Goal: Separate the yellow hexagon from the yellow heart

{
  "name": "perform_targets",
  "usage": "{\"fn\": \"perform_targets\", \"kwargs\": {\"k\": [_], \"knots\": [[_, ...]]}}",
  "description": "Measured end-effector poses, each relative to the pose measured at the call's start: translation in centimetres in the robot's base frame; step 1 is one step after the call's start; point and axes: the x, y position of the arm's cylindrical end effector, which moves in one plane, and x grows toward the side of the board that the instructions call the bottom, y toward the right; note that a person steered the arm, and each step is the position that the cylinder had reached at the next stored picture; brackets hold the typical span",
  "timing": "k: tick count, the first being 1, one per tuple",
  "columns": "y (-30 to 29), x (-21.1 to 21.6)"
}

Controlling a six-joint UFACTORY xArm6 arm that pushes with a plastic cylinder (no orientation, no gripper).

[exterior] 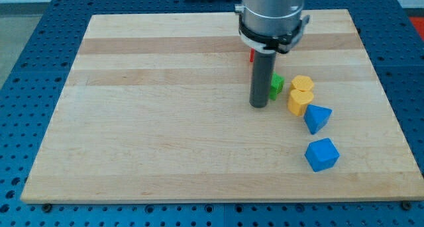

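The yellow hexagon (303,83) lies right of the board's centre. The yellow heart (299,102) sits just below it in the view, and the two touch. My tip (258,106) rests on the board to the left of the heart, a short gap away. A green block (276,85) lies between the rod and the hexagon, partly hidden by the rod. The blue triangle (317,118) touches the heart's lower right side.
A second blue block (322,154) lies alone below the triangle. A red block (252,55) shows only as a sliver behind the rod. The wooden board (159,121) lies on a blue perforated table.
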Motion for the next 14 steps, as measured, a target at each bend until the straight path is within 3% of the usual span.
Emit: {"fn": "perform_targets", "kwargs": {"k": [3,11,14], "knots": [[6.0,-0.4],[3.6,-3.2],[8.7,-7.4]]}}
